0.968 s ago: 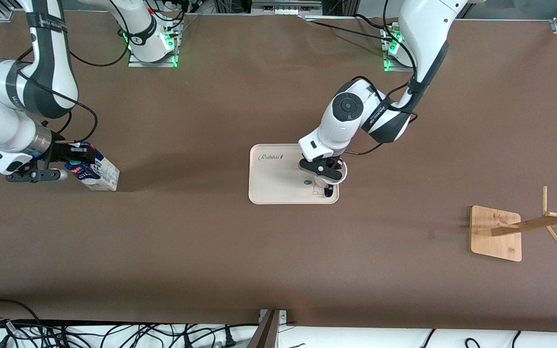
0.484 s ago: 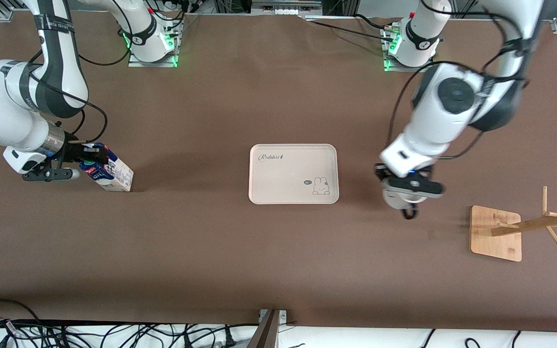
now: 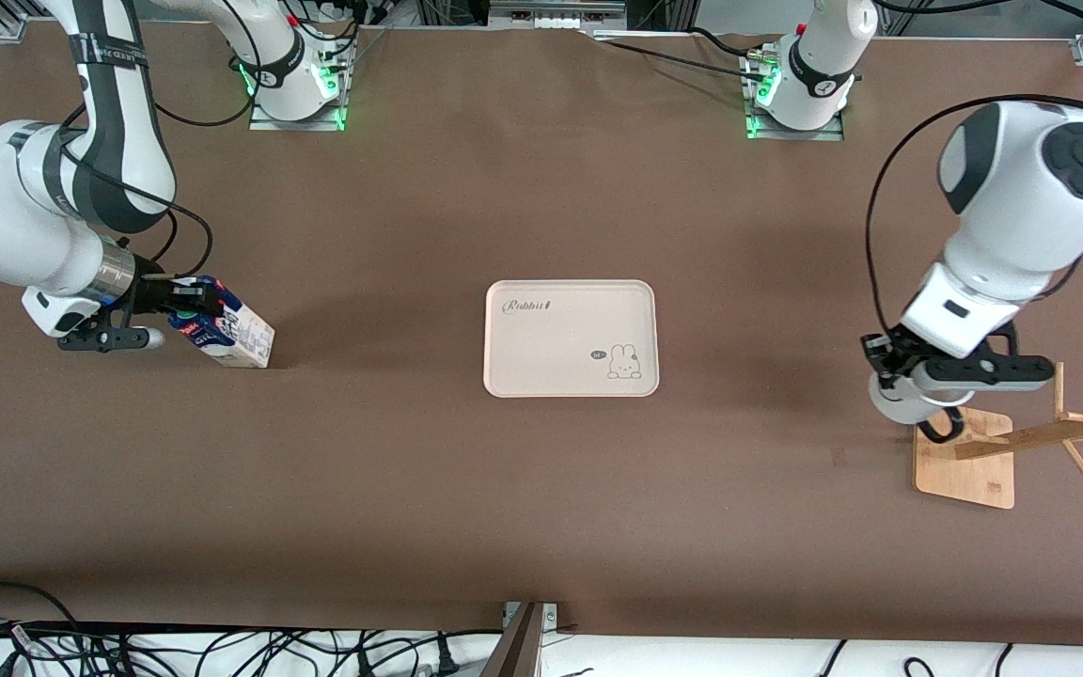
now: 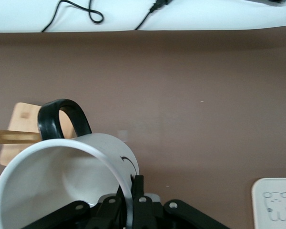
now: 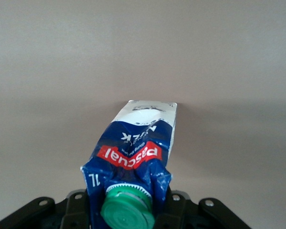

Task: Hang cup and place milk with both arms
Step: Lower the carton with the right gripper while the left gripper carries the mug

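Front view first: the left gripper (image 3: pixel 901 369) is up over the edge of the wooden rack (image 3: pixel 965 453) at the left arm's end of the table, its fingers clamped on the wall of the cup (image 3: pixel 899 402). The cup's black loop handle hangs just over the rack's square base, beside the slanted post with its pegs. At the right arm's end of the table, the right gripper (image 3: pixel 186 303) is closed around the top of the milk (image 3: pixel 231 334), and the carton leans over, tilted away from the tray (image 3: pixel 570 338). That cream tray with the rabbit print lies in the middle of the table, between the two arms, well apart from both the cup and the milk.

Left wrist view now: the cup fills the lower left of the frame, its white inside facing the camera, a finger (image 4: pixel 138 195) pinching the wall at the rim. The black handle stands up with a rack peg crossing just beside it, and a corner of the tray shows at the edge.

Right wrist view: the milk sits in the closed jaws, green cap toward the camera, blue and red print showing, brown table all around.
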You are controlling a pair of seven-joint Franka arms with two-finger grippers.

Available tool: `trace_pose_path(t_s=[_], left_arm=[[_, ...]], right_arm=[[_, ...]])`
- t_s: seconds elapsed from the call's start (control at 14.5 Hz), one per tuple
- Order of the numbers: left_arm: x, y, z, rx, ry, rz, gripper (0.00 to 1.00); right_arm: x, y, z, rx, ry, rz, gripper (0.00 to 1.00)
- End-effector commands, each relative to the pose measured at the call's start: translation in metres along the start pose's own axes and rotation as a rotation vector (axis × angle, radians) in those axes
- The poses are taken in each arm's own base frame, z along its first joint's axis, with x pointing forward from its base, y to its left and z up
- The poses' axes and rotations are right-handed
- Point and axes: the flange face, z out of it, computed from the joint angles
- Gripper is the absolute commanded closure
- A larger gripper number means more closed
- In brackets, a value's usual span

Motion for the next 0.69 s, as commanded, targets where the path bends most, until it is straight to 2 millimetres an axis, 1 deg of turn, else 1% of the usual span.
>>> trace_pose_path(t_s=[0.0, 0.14, 0.21, 0.28, 0.35, 0.41, 0.48, 0.55, 0.62], left_arm=[[0.006, -0.043, -0.015, 0.036, 0.003, 0.076, 1.0], [0.008, -0.071, -0.02, -0.005, 0.01, 0.096, 1.0], [0.009, -0.08, -0.02, -0.024, 0.012, 0.114, 1.0], [0.009, -0.084, -0.02, -0.032, 0.013, 0.134, 1.0], [0.011, -0.086, -0.022, -0.032, 0.019, 0.139, 1.0], [0.013, -0.086, -0.025, -0.03, 0.026, 0.141, 1.0], [0.013, -0.09, -0.026, -0.028, 0.028, 0.135, 1.0], [0.013, -0.092, -0.026, -0.026, 0.028, 0.138, 1.0], [0.013, -0.095, -0.026, -0.024, 0.028, 0.15, 1.0]], right_arm=[[-0.003, -0.003, 0.006, 0.031, -0.013, 0.005, 0.51], [-0.002, -0.002, 0.016, 0.017, -0.031, 0.008, 0.51], [-0.002, -0.002, 0.02, 0.011, -0.04, 0.01, 0.51], [-0.002, -0.001, 0.023, 0.007, -0.046, 0.01, 0.51], [-0.002, -0.001, 0.025, 0.004, -0.05, 0.011, 0.48], [-0.001, 0.0, 0.027, 0.0, -0.054, 0.014, 0.37], [-0.001, -0.001, 0.027, 0.006, -0.051, 0.017, 0.06], [-0.001, -0.001, 0.027, 0.027, -0.048, 0.031, 0.0], [-0.001, -0.001, 0.026, 0.035, -0.054, 0.034, 0.0]])
